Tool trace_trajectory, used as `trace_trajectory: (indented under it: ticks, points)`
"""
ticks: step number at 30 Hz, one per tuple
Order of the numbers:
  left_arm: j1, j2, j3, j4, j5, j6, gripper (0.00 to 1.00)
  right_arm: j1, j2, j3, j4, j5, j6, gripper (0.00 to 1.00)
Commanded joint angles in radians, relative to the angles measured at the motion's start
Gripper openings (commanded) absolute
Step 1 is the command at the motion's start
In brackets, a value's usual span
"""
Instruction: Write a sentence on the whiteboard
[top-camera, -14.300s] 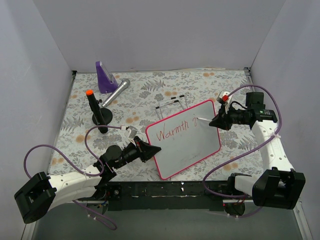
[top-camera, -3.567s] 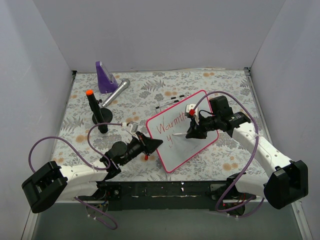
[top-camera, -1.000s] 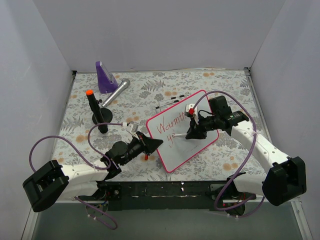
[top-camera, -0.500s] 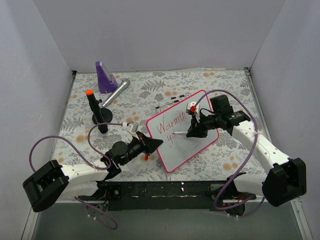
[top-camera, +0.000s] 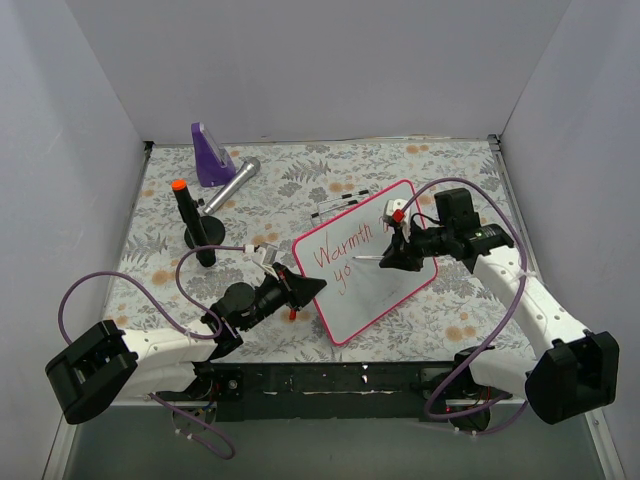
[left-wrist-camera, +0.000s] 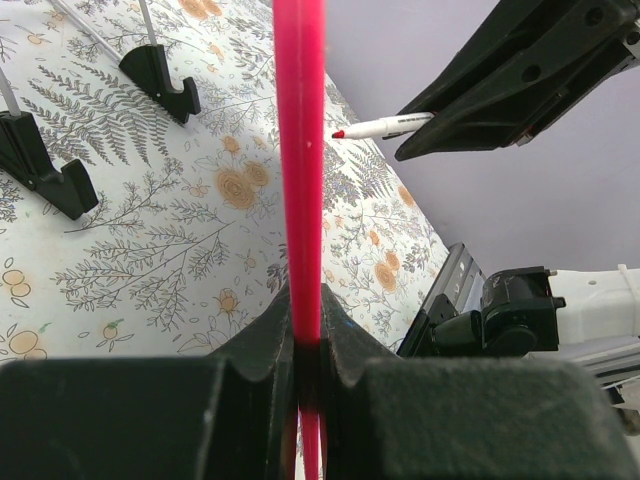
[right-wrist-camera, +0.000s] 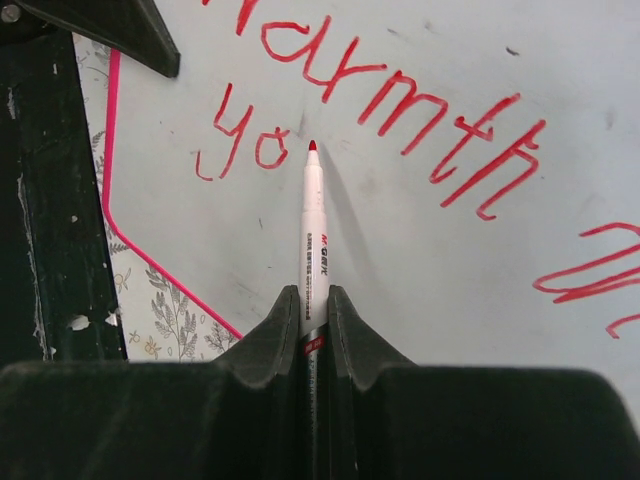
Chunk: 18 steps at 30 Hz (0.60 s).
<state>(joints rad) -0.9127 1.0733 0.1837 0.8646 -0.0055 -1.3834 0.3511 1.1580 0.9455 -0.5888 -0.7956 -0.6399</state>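
- 1 flat surface (top-camera: 440, 170) covered in a fern-and-orange-blossom print, boxed in by plain pale walls (top-camera: 300, 70) on 3 sides.
- Far left corner: purple wedge (top-camera: 210, 155), silver cylinder (top-camera: 233, 184) lying beside it, and a black post (top-camera: 192, 220) with an orange tip standing upright on a round base.
- 2 black clip feet (left-wrist-camera: 155, 75) with thin metal rods sit on the print behind the board.
- The whiteboard (top-camera: 385, 290), pink-red frame, sits mid-surface, skewed, between the 2 arms.
- The sentence (right-wrist-camera: 380, 95) is in red. Line 1 reads "Warmth", then more strokes cut off at the wrist view's edge. Line 2 reads "yo".
- The marker (right-wrist-camera: 313, 220) has a white barrel and a red tip. Its barrel print is too small to read.
- The left hand (left-wrist-camera: 308, 340) is clamped on the board's pink frame edge at the near-left side.
- The right hand (right-wrist-camera: 313, 310) is clamped on the marker barrel and is over the board's right half.
- The marker tip is just right of the "o". I cannot tell whether it touches the board.
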Motion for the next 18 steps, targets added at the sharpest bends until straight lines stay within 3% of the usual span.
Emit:
trace_trajectory:
  ticks: [1,18]
  points:
    - [-0.005,-0.027,0.002,0.065,0.030,0.023,0.00,-0.017,0.008,-0.005,0.003,-0.024,-0.003,0.01]
    - [-0.005,-0.007,0.013,0.077,0.038,0.023,0.00,-0.004,0.055,-0.016,0.007,-0.031,-0.004,0.01]
